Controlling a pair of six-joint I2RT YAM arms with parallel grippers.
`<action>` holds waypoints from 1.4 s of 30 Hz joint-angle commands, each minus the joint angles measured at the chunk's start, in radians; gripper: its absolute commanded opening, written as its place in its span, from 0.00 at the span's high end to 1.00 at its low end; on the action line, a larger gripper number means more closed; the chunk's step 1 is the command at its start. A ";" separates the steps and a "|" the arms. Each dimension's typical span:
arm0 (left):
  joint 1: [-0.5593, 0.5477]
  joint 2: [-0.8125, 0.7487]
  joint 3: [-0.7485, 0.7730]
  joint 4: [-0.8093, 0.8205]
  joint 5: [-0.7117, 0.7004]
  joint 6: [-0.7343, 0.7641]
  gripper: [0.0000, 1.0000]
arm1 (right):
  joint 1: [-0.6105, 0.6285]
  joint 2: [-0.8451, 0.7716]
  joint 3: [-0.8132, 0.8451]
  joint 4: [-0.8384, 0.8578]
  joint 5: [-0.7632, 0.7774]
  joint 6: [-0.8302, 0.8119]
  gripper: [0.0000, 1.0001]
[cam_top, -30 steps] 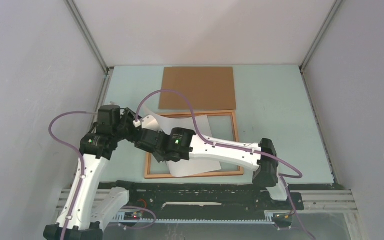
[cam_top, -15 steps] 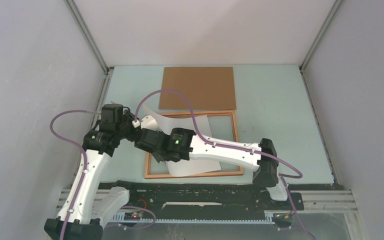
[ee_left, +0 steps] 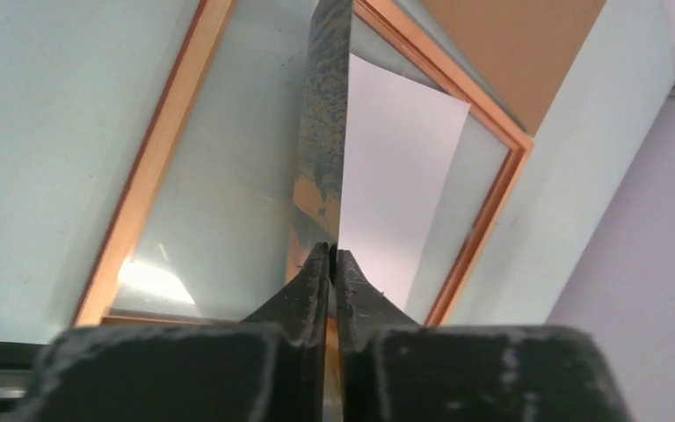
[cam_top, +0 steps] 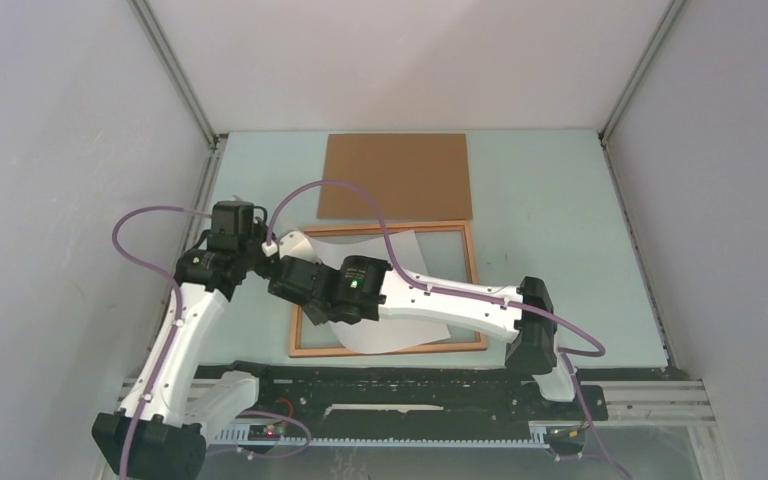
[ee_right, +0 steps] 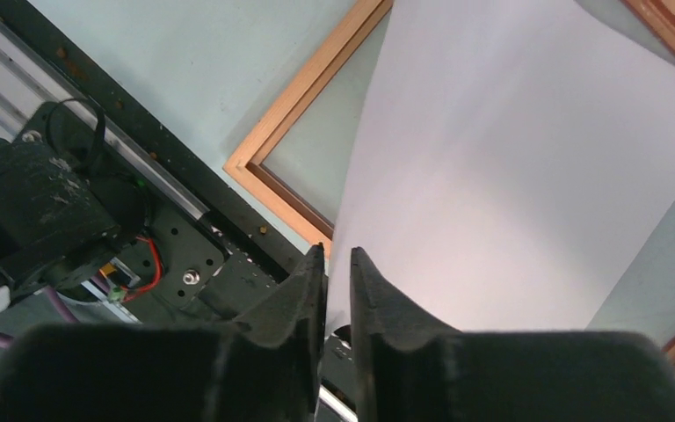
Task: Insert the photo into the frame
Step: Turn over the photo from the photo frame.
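**Between two pairs of jaws: a print held over its frame**

Between the fingertips of the left gripper sits one edge of the thin rectangular paper photo. These jaws are pressed together, clamped on the sheet. Ahead of them the paper runs away edge-on, with its dark-and-orange printed face to their left and its plain white back to their right.

The right gripper meets the photo at another edge, close to a corner. Its jaws stand slightly apart, and the paper's edge runs into the narrow gap between the tips. I cannot tell whether the pads press on the sheet. Beyond these jaws the white back spreads up and to the right.

Beneath both pairs of jaws lies the large rectangular frame, with a thin orange-brown wooden rim and a clear pane, flat on the pale blue-green table. The photo hangs over the pane white side up, bowed and partly lifted, not seated flat inside the rim. Past the frame's far rim, ahead of the left jaws, lies a flat brown rectangular backing board, just beside the frame.
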 commanded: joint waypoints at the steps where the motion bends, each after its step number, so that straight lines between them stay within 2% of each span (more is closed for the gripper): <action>1: -0.001 0.037 -0.007 0.050 0.062 0.167 0.99 | -0.008 -0.020 0.022 0.021 -0.018 -0.030 0.68; 6: 0.016 0.098 0.004 0.013 0.055 0.363 1.00 | -0.030 -0.140 -0.035 0.034 -0.093 -0.048 0.45; 12: 0.044 0.091 -0.004 0.010 0.068 0.494 1.00 | -0.057 -0.412 -0.223 0.164 -0.126 -0.107 0.26; 16: 0.054 0.099 0.009 0.041 0.067 0.527 1.00 | -0.235 -0.559 -0.395 0.277 -0.250 -0.095 0.25; 20: 0.055 0.113 0.002 0.135 0.099 0.509 1.00 | -0.502 -0.653 -0.566 0.419 -0.368 -0.081 0.25; 23: 0.055 0.138 -0.032 0.224 0.127 0.460 1.00 | -0.707 -0.664 -0.654 0.533 -0.482 -0.043 0.24; 27: 0.055 0.186 -0.060 0.302 0.139 0.418 1.00 | -0.900 -0.611 -0.762 0.619 -0.554 -0.029 0.26; 30: 0.056 0.219 -0.048 0.313 0.127 0.448 1.00 | -0.966 -0.581 -0.855 0.655 -0.582 -0.069 0.26; 33: 0.055 0.281 -0.038 0.334 0.176 0.459 1.00 | -1.010 -0.555 -0.944 0.691 -0.609 -0.101 0.27; 36: 0.055 0.346 -0.058 0.394 0.220 0.419 1.00 | -1.077 -0.521 -1.030 0.764 -0.674 -0.086 0.27; 42: 0.055 0.402 -0.135 0.544 0.248 0.323 1.00 | -1.178 -0.458 -1.093 0.853 -0.785 -0.053 0.28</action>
